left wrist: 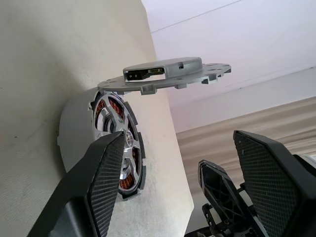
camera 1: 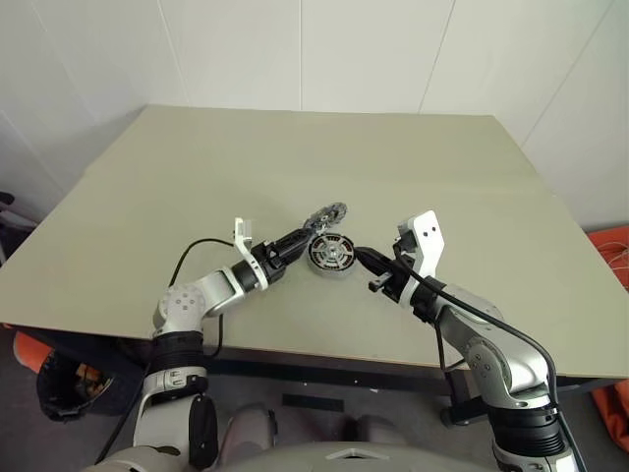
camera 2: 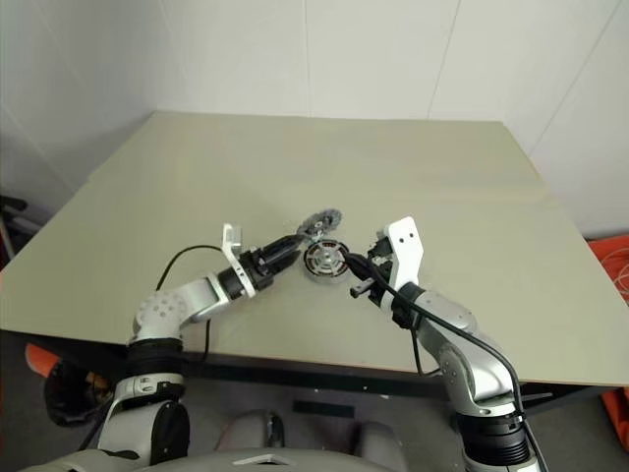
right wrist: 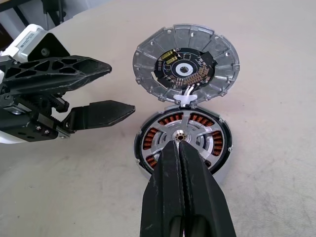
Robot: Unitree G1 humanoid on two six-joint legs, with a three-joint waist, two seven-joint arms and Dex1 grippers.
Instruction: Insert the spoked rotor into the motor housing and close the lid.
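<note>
The motor housing [right wrist: 216,142] lies on the table [camera 1: 295,157] near its front edge, copper windings showing. The spoked rotor [right wrist: 183,129] sits inside it, dark rim and silver spokes facing up. The lid [right wrist: 148,59], a silvery disc with a small circuit board on its inner face, stands tilted open at the housing's far side, joined to it by short white wires. My right gripper [right wrist: 180,144] is shut, its tips over the rotor just short of the hub. My left gripper [right wrist: 121,89] is open beside the housing and lid, holding nothing; one of its fingers [left wrist: 98,182] is close to the housing's rim.
The table's front edge runs just behind both arms. Orange fabric [camera 1: 614,256] lies on the floor to the right, and dark gear [camera 1: 20,231] sits off the left side.
</note>
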